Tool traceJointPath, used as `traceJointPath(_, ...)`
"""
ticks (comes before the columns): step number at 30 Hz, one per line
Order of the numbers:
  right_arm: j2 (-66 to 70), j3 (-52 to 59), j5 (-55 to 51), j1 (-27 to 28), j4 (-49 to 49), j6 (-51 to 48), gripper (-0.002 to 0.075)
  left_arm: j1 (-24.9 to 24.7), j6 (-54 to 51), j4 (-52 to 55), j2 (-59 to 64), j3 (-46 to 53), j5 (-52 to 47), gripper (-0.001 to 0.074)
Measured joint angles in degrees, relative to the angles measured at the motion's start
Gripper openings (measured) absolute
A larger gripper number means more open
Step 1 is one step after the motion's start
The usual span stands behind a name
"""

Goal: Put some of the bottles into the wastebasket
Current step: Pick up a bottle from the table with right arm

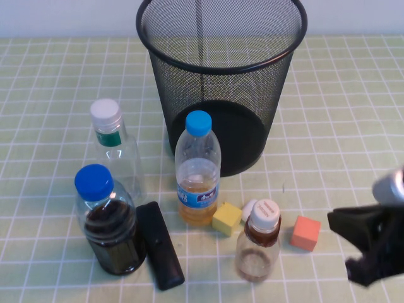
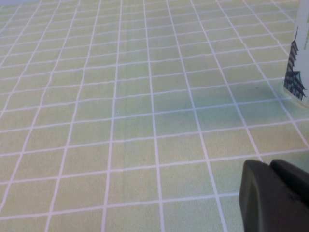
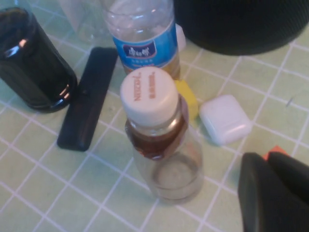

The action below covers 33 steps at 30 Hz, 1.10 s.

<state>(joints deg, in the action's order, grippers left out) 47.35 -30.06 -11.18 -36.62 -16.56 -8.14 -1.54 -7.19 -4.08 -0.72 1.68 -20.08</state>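
Black wire-mesh wastebasket (image 1: 221, 82) sits upright at the back-middle of the green checked tablecloth (image 1: 50, 76) in the high view, taller than everything else. Small clear bottle w/ brownish neck (image 1: 259, 249) stands near the front, a bit right of center. Taller clear bottle w/ green neck band (image 1: 117, 148) is front-left of the basket. Also there: blue-capped bottle w/ orange liquid (image 1: 197, 180) just in front of the basket, blue-capped bottle w/ dark liquid (image 1: 108, 221) front left, flat black bar (image 1: 160, 245) beside it, yellow block (image 1: 226, 218), orange block (image 1: 305, 233), small white case (image 1: 250, 208). Right gripper (image 1: 369, 246) is at the right edge, well apart from the small bottle, fingers are shut. Left gripper isn't in this view.

Left wrist view: mostly bare cloth, a white printed carton (image 2: 300, 63) at the edge, and a bit of the left gripper (image 2: 273, 195) low in the corner. Can't tell if its fingers are spread or together; looks parked.

Right wrist view: small bottle dead ahead, white cap (image 3: 148, 92) up, nothing held. Both dark fingers (image 3: 270, 193) of the right gripper show.

IMO the step is the reach for the small bottle. Come in level, grab the body below the neck, not the cap. It's near empty so it'll tip easy; avoid clipping the orange block or white case, then lift clear over the rim before letting go.
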Motion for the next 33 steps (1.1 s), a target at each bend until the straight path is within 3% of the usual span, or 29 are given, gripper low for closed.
traceJointPath(2, -2.27, 4.70, 5.67, -3.23, 0.00, -0.28, 0.0057, 0.00, 0.00, 0.00, 0.00, 0.00, 0.00, -0.0004)
traceJointPath(5, -4.10, 9.55, 14.37, -8.58, 0.00, -1.84, 0.0193, 0.00, 0.00, 0.00, 0.00, 0.00, 0.00, -0.0004)
traceJointPath(9, -2.83, 13.85, 26.95, -14.81, -0.66, -2.17, 0.0471, 0.00, 0.00, 0.00, 0.00, 0.00, 0.00, -0.0004)
traceJointPath(11, -1.03, 14.91, 32.63, -16.32, -0.44, -2.58, 0.0563, 0.00, 0.00, 0.00, 0.00, 0.00, 0.00, -0.0004)
traceJointPath(19, 12.93, 14.91, 58.70, -16.79, 0.91, -4.23, 0.0573, 0.00, 0.00, 0.00, 0.00, 0.00, 0.00, -0.0004)
traceJointPath(22, 18.72, 14.68, 65.86, -16.79, 4.31, 0.96, 0.0570, 0.00, 0.00, 0.00, 0.00, 0.00, 0.00, -0.0004)
traceJointPath(33, 32.50, 9.23, 68.08, -16.66, 3.60, 4.53, 0.0567, 0.00, 0.00, 0.00, 0.00, 0.00, 0.00, -0.0004)
